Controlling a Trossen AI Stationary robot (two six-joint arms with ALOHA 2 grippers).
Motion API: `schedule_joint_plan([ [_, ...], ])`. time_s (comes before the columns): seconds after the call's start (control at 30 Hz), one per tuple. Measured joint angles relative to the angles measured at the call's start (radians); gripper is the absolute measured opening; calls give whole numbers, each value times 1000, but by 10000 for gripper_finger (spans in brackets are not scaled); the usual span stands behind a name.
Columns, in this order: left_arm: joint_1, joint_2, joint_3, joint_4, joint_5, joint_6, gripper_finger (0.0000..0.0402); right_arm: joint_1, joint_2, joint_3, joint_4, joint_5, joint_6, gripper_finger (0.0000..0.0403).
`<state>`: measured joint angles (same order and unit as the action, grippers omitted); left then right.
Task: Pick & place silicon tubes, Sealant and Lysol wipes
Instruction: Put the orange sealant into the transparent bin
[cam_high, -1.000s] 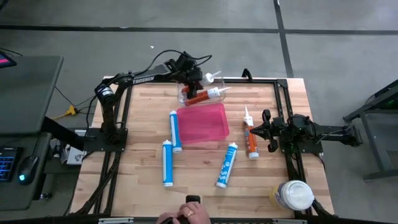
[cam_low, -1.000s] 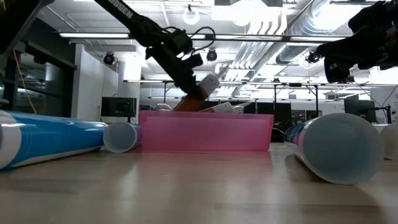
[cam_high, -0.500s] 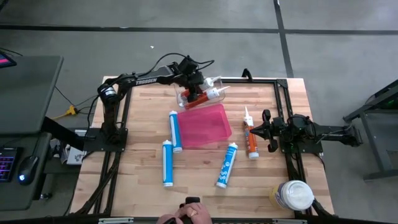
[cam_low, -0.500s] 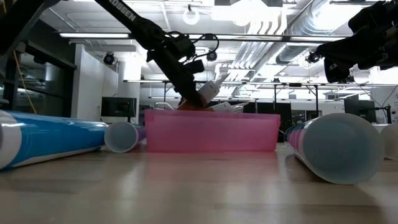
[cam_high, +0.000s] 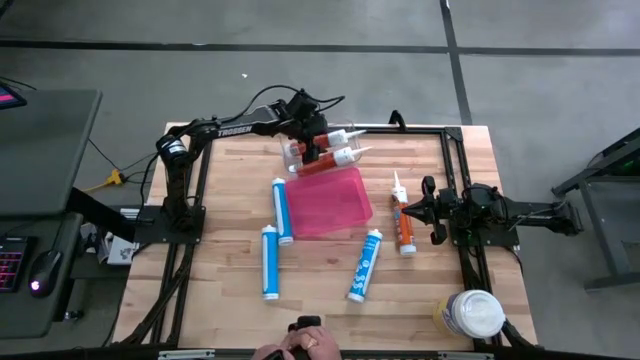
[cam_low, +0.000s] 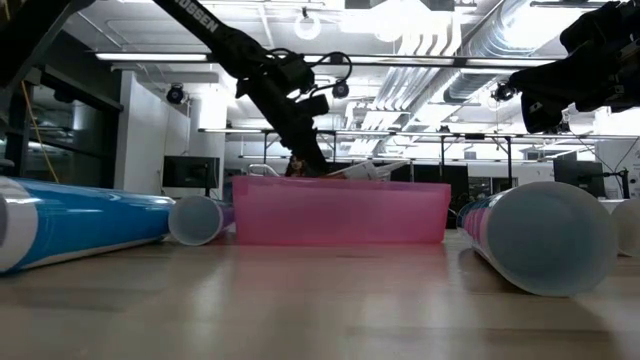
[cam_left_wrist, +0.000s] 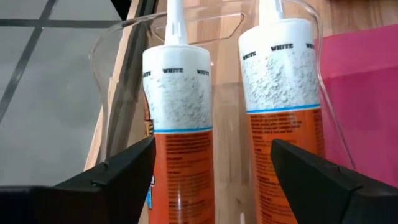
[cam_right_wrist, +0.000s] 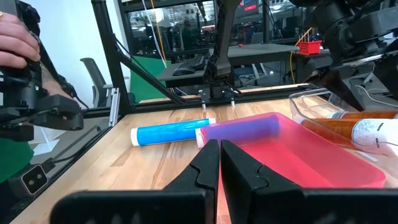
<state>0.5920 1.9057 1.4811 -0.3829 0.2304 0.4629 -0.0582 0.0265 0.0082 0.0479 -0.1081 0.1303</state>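
Left gripper (cam_high: 318, 152) reaches over the table's far edge, jaws spread wide; right gripper (cam_high: 412, 211) waits, jaws closed.

Lysol wipes (cam_high: 472, 313) body under lid, person's hand (cam_high: 300, 347) cropped

You are looking at two orange-and-white speckled cartridges (cam_left_wrist: 180, 137) marked WHITE in a clear bin (cam_high: 291, 155), at twelve o'clock from a pink tray (cam_high: 335, 205); blue-and-white tubes (cam_high: 283, 210) are lying on light wood.

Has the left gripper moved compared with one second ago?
Barely. In the high view the left gripper has stayed almost in place, measured against the table's far edge, and opened.
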Motion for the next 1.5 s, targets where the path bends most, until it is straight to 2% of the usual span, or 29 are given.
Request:
schedule_joint_plan([
  [0.47, -4, -1, 8, 22, -70, -4, 274, 0, 0, 0, 0, 0, 0, 12],
  [0.8, -38, -7, 159, -82, -37, -53, 231, 0, 0, 0, 0, 0, 0, 12],
  [1.07, -140, -7, 270, -161, -16, -92, 152, 0, 0, 0, 0, 0, 0, 12],
  [1.33, -240, -7, 286, -203, 49, -240, 13, 0, 0, 0, 0, 0, 0, 12],
  [1.5, -298, -7, 286, -201, 87, -290, 7, 0, 0, 0, 0, 0, 0, 12],
])
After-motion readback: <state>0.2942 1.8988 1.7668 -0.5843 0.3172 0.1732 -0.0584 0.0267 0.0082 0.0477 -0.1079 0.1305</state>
